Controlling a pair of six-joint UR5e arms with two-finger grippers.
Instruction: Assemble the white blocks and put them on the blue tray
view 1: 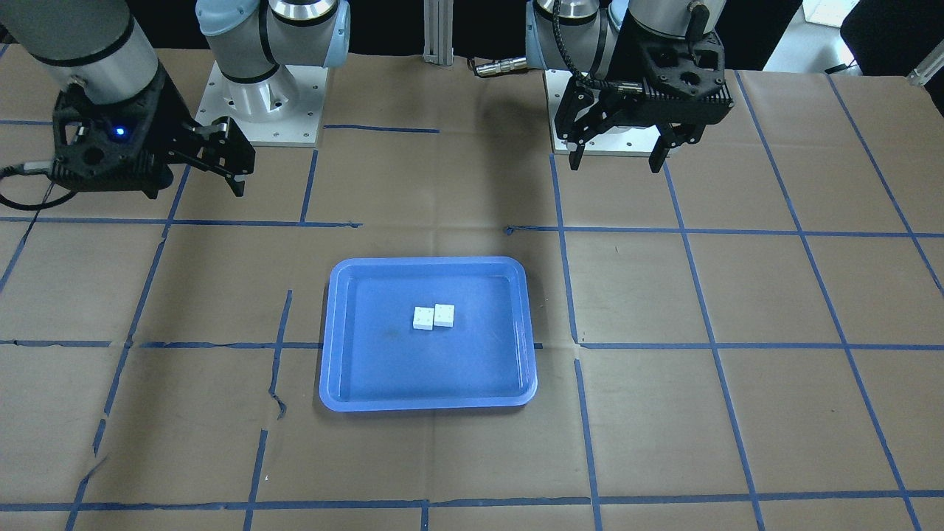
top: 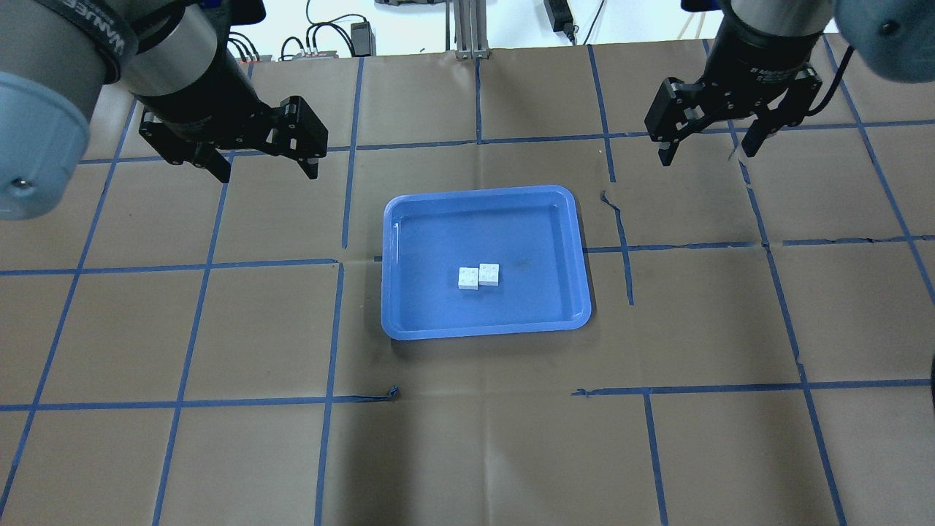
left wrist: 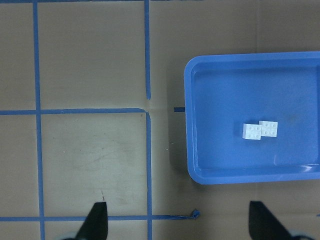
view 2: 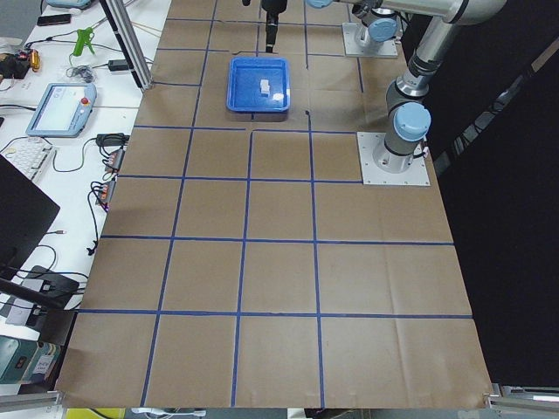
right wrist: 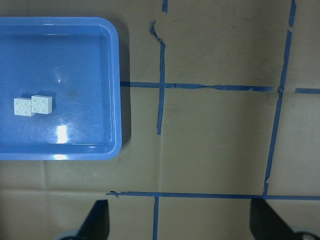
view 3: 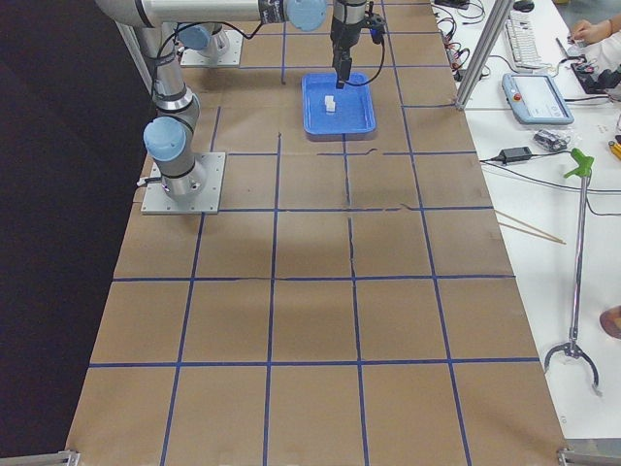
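the table point(top: 467, 453) is covered in brown paper marked off into squares with blue tape, and it shows in every view. the two arms rise from white base plates at the robot's edge of it, one to each side.

the blue tray point(top: 482, 191) lies flat near the middle of the table, between the two arms, with its long sides running left to right in the overhead view. its rim point(view 1: 428, 260) sits directly on the paper.

the left gripper point(top: 269, 174) hangs above bare paper, off the tray's far left corner and well apart from it. its jaws are spread wide with nothing between them. in the left wrist view both fingertips point(left wrist: 97, 217) show far apart at the bottom edge, with the tray off to one side.

the right gripper point(top: 707, 155) hangs above the paper off the tray's far right corner, also well clear. it too is released, fingers parted and carrying nothing.

the white blocks point(top: 478, 276) rest on the tray's flat base, near its centre, studs up. they touch side by side, slightly staggered. whether they are actually locked together i cannot tell.
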